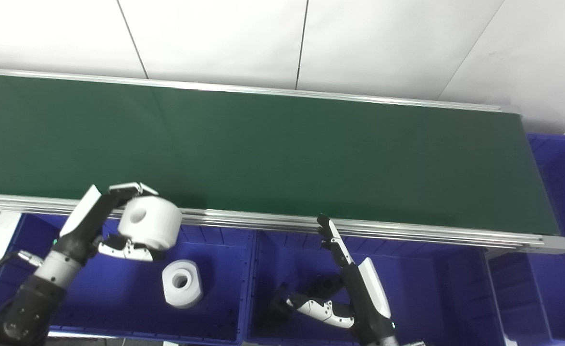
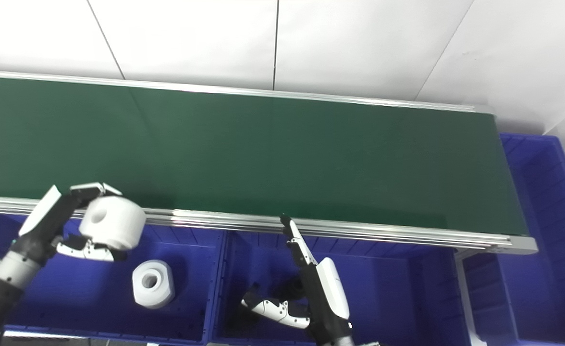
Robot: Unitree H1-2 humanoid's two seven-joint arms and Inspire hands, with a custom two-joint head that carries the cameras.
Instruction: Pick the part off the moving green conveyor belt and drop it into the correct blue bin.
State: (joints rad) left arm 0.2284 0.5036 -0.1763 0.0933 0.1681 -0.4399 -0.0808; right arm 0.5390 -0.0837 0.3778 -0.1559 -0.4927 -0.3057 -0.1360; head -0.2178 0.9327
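Your left robot hand is clamped on a white cylindrical part, fingers over the top and thumb beneath, holding it above the left blue bin at the belt's near rail. A second white part lies on that bin's floor. The middle blue bin holds small dark pieces, and over it your right robot hand is empty, fingers straight and thumb spread. The green conveyor belt runs bare before a white panelled wall. Another blue bin sits at the belt's right end.
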